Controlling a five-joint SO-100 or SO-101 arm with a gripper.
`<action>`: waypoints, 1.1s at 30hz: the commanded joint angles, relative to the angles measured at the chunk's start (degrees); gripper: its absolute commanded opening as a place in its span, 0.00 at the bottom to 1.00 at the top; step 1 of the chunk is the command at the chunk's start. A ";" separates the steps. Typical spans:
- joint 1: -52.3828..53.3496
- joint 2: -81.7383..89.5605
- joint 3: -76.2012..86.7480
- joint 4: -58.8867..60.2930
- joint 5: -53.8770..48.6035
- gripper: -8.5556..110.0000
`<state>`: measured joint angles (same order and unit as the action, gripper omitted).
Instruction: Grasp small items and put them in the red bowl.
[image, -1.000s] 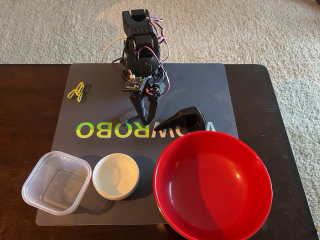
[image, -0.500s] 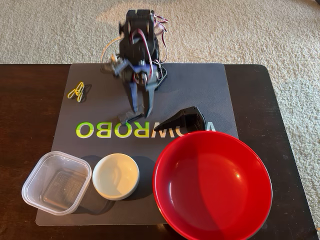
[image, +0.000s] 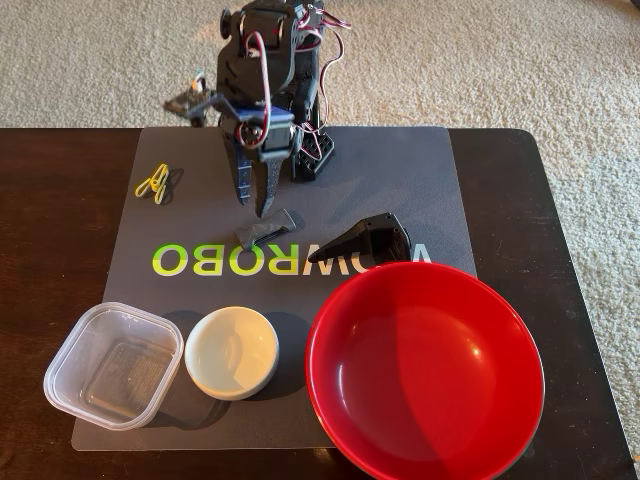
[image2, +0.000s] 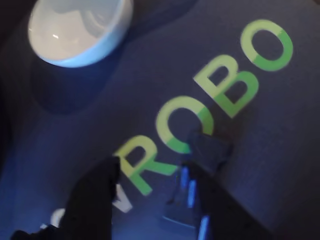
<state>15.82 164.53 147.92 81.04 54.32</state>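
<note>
My gripper (image: 254, 207) points down at the grey mat with its jaws open and nothing between them; the wrist view shows the gripper (image2: 150, 175) with a clear gap. The black bowtie piece (image: 265, 232) lies on the mat just below the fingertips, and in the wrist view the bowtie piece (image2: 210, 152) sits by the right finger (image2: 192, 192). A black wedge (image: 368, 240) lies to its right, near the rim of the red bowl (image: 425, 375). The yellow clip pair (image: 152, 181) rests at the mat's left. A white dish (image: 232, 352) (image2: 75, 30) and clear tub (image: 112, 365) stand at the front left.
The grey mat (image: 420, 180) with green lettering covers most of the dark wooden table (image: 60, 220). The arm's base stands at the mat's far edge, with carpet beyond. Nothing lies in the red bowl, the dish or the tub.
The gripper has risen off the bowtie piece and swung up and left in the fixed view, and the wrist has turned. The bowtie piece stays on the mat.
</note>
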 joint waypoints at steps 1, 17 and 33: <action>3.43 -13.18 -1.05 -0.97 3.96 0.21; 2.55 -29.18 3.52 -14.41 3.25 0.24; 0.53 -45.35 0.62 -17.23 3.08 0.14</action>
<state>16.35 123.66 151.70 63.90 58.01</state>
